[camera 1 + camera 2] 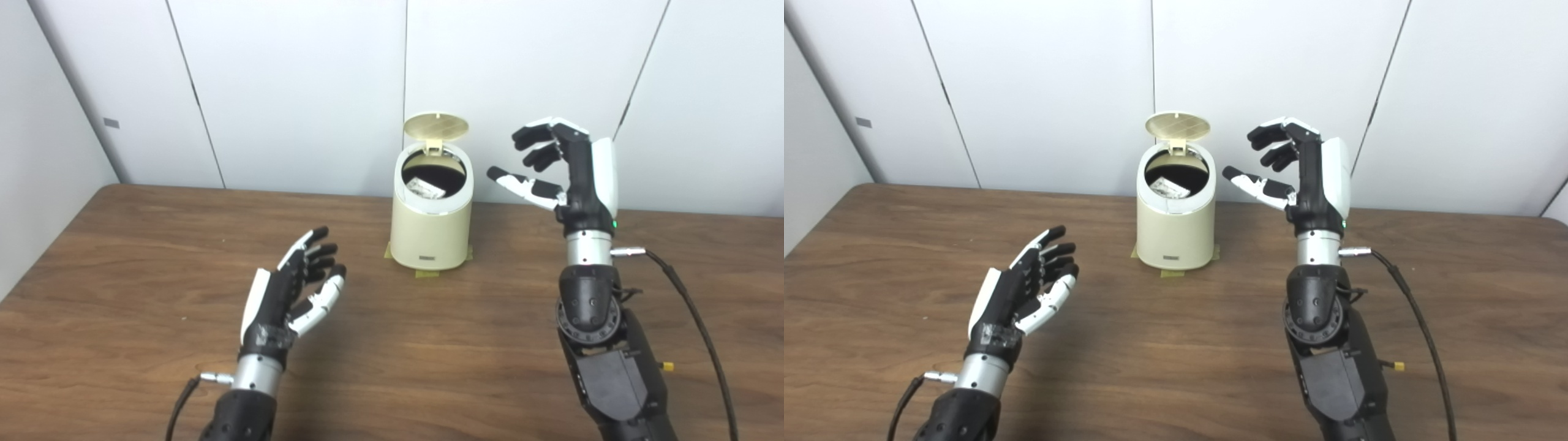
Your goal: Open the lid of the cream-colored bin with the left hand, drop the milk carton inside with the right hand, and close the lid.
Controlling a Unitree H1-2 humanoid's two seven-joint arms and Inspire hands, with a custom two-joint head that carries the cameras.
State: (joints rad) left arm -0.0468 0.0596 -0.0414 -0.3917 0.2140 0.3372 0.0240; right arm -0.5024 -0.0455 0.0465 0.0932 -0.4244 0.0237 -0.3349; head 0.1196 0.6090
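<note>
- 2 robot hands, both empty, left fingers spread, right fingers curled: left robot hand [294, 288] low over the tabletop [122, 294], right robot hand [560, 168] raised beside the bin [430, 229], apparently after release.
- Milk carton [425, 187] lies inside the smooth cylindrical plastic bin.
- Round lid [436, 126] stands upright on its hinge, awaiting closure.

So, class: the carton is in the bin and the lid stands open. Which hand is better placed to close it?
Right hand, probably: raised beside the lid at rim height. Left hand is low, nearer the robot.
</note>
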